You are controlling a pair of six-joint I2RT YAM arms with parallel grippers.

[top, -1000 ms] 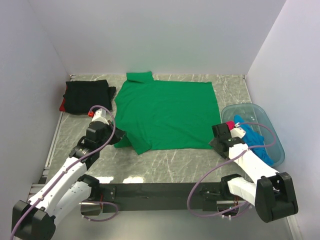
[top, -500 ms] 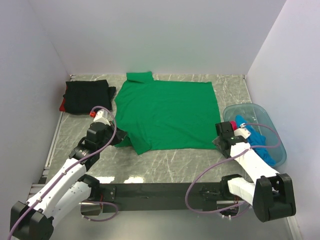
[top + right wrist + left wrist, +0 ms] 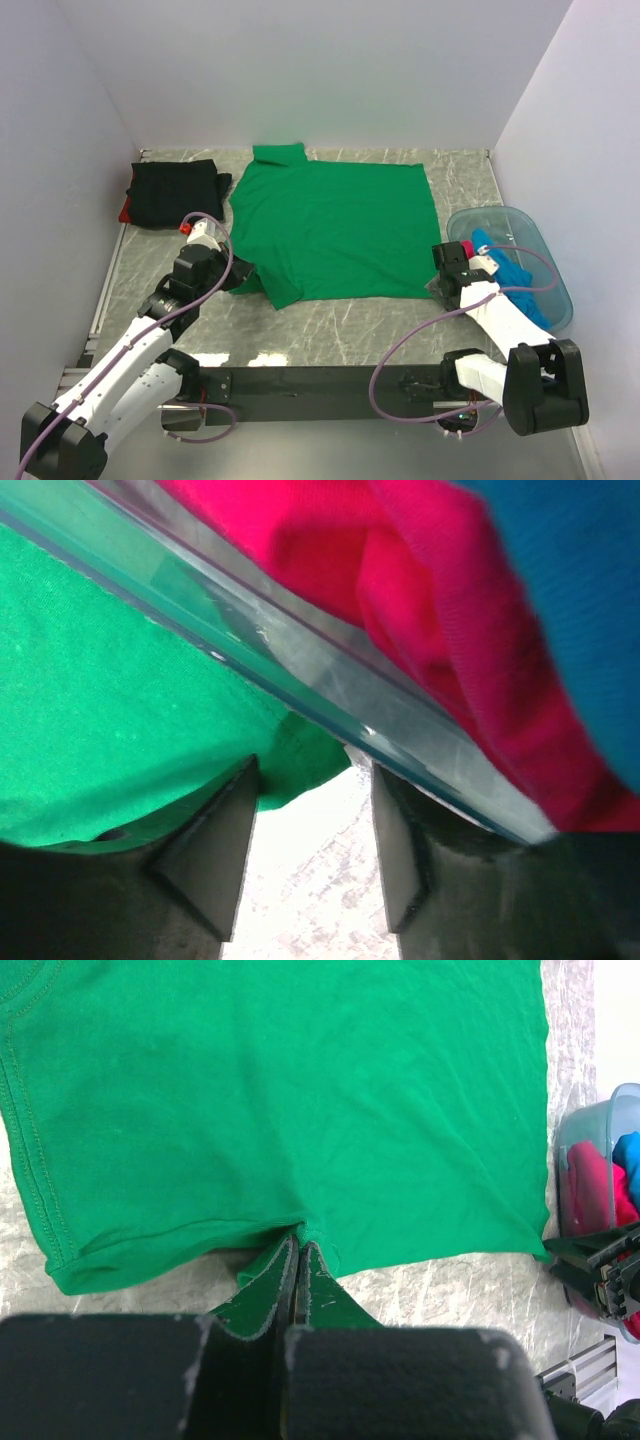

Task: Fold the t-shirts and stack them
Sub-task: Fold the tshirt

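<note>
A bright green t-shirt (image 3: 335, 225) lies spread flat in the middle of the table. My left gripper (image 3: 243, 277) is at its near left edge by the sleeve, and in the left wrist view it (image 3: 298, 1242) is shut on a pinch of the green cloth (image 3: 300, 1090). My right gripper (image 3: 437, 285) is open at the shirt's near right corner. In the right wrist view it (image 3: 310, 770) straddles the tip of the green corner (image 3: 100, 710), close against the tub wall. A folded black t-shirt (image 3: 178, 190) lies at the back left, with a red one (image 3: 125, 212) showing under it.
A translucent blue plastic tub (image 3: 545, 250) stands at the right edge and holds a red-pink shirt (image 3: 400, 570) and a blue shirt (image 3: 510, 275). The tub wall (image 3: 300, 680) touches my right gripper's outer finger. White walls close in the back and both sides.
My right gripper has shifted slightly right, closer to the tub and the shirt's corner. My left gripper has stayed in place. The green shirt lies as before.
</note>
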